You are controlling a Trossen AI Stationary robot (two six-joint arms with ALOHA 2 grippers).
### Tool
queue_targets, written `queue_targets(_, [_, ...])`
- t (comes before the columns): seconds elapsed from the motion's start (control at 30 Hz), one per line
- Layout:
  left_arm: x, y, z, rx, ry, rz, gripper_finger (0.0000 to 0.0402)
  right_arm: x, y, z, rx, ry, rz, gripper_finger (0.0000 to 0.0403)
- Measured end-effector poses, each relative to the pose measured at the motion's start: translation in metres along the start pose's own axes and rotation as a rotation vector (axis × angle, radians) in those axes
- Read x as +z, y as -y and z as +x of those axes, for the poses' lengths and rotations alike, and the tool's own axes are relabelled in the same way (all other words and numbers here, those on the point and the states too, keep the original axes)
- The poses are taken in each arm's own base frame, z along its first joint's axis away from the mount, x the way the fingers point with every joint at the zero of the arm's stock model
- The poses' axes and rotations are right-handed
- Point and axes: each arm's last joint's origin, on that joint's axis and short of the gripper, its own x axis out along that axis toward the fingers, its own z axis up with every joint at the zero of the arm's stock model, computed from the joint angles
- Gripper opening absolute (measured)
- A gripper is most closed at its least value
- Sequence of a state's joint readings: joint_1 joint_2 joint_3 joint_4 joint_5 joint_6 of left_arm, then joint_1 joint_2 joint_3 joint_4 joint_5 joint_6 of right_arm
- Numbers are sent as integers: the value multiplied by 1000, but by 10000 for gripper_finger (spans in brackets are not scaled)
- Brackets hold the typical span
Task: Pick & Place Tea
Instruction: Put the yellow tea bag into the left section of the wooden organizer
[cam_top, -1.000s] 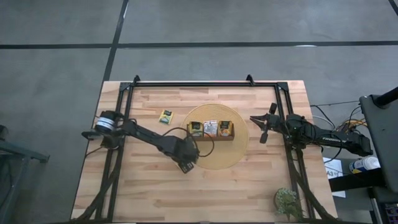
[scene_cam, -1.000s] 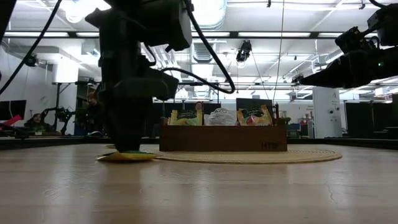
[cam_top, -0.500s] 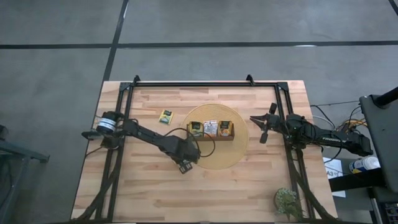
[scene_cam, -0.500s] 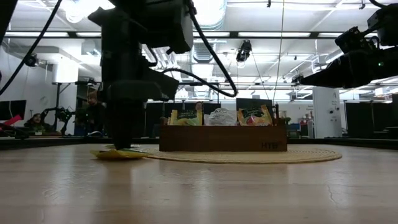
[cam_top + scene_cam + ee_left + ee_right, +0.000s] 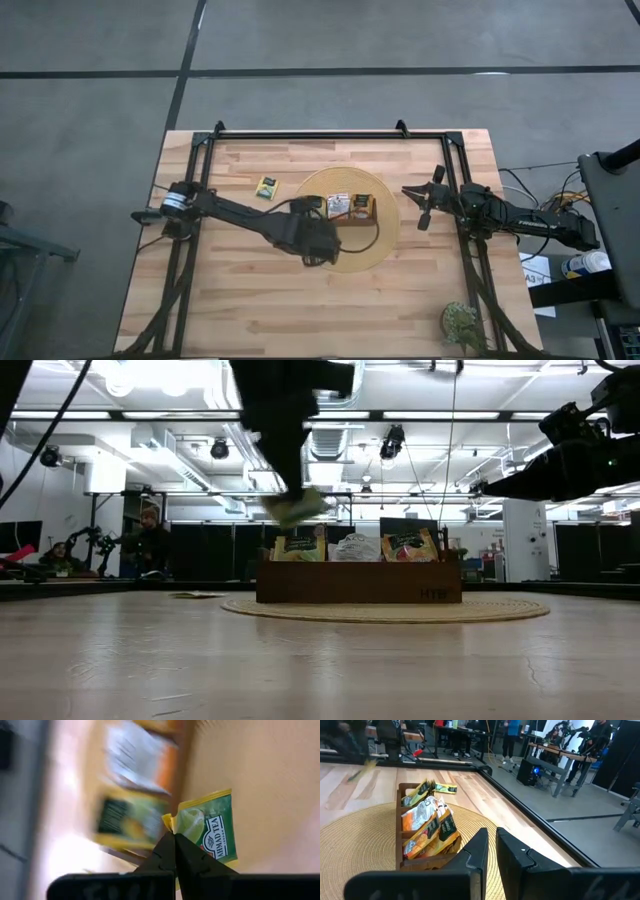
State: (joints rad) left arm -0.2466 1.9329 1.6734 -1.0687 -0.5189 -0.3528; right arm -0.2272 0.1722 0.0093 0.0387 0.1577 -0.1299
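Tea in a flat yellow-green square packet (image 5: 207,832) hangs pinched by one corner between the closed fingertips of the left gripper (image 5: 172,847), its printed face turned to the wrist camera. Gripping only a corner lets the rest of the sachet dangle free below the fingers, which should make it easier to slide edge-first into a narrow slot. In the low view the packet (image 5: 297,508) is carried well above the table, higher than the top of the brown three-compartment wooden tray (image 5: 360,582); that height looks chosen so the sachet clears the tray wall and the packets already standing in it.

From above, the left gripper (image 5: 318,243) sits over the round woven straw mat (image 5: 385,240), just beside the tray (image 5: 345,218) on its near side, covering part of its left end. Yellow-green, white and orange packets stand upright in the tray's compartments (image 5: 427,822), sorted by kind, so the carried one probably belongs with the matching yellow-green ones at the end nearest this arm.

One more yellow-green packet (image 5: 266,187) lies flat on the pale wooden table (image 5: 250,310), off the mat and apart from the tray, not yet collected.

The right gripper (image 5: 421,205) waits at the mat's right edge, its fingers (image 5: 477,852) nearly together with nothing between them, parked clear of the left arm's path. A small green plant (image 5: 460,325) sits near the table's front corner.
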Motion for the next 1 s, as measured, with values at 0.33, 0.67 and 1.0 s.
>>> queue_targets(0.33, [-3,-3,14,266,51,378,0,0,0,0,0,-1,0,34])
queue_targets(0.67, [-22,5,53,479,61,617,0,0,0,0,0,-2,5,34])
queue_targets(1.0, [-34,7,72,408,69,577,0,0,0,0,0,-2,7,34])
